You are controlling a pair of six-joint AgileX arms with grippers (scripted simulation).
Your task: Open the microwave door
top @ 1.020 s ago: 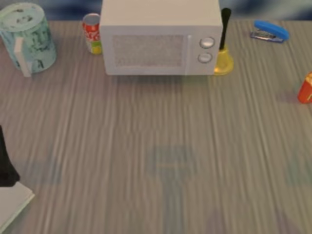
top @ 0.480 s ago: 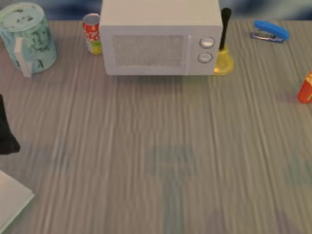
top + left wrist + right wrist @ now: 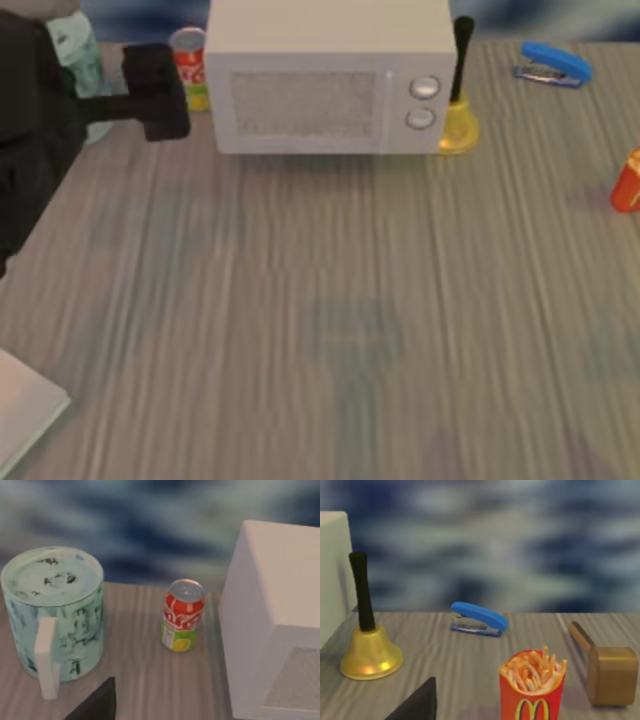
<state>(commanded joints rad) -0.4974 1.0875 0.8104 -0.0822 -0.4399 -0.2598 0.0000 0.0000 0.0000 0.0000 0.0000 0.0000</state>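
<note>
- Green patterned mug [image 3: 52, 612], far left.
- Red soda can [image 3: 182, 615], just right of the mug.
- Yellow bell [image 3: 459, 125] with black handle, far centre-right.
- Blue stapler [image 3: 553, 64], far right.
- Red fries box [image 3: 532, 686], right edge.
- Wooden mallet [image 3: 605, 665], beside the fries.

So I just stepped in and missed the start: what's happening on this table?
The left arm's end effector hangs at the table's far left, beside the red and yellow drink can and just left of the boxy white-grey microwave. The microwave's light-grey door with its speckled mesh window is shut, and nothing touches it yet. The right arm is out of the top view, parked near the red carton of fries.
</note>
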